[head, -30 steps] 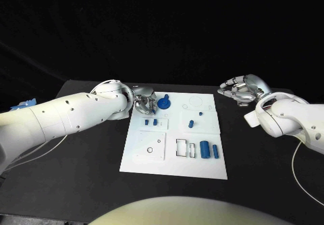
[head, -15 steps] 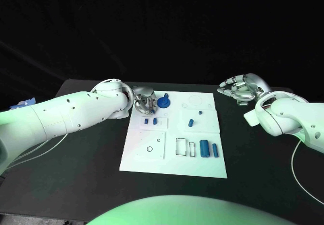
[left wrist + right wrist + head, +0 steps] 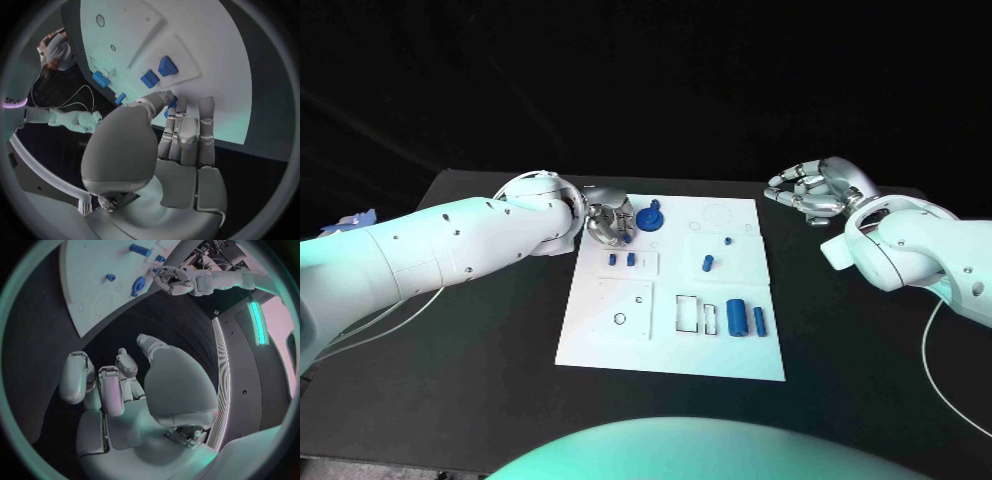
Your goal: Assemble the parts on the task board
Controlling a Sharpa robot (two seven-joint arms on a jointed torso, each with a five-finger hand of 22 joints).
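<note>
On the black table (image 3: 473, 340) lies the white task board (image 3: 672, 345), the left hand (image 3: 607, 224) at its far left corner beside a blue part (image 3: 651, 218), the right hand (image 3: 809, 190) well apart, fingers curled.

The left hand (image 3: 607, 222) covers the board's (image 3: 733, 350) far-left corner, and whether its fingers touch the round blue part (image 3: 651, 219) cannot be told. In the left wrist view a blue part (image 3: 170, 104) sits half hidden behind the fingers.

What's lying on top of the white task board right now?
On the task board lie small blue parts: a round one at the far end, two cylinders near the right edge. The left hand reaches over the far left corner, covering what lies beneath its fingers.
</note>
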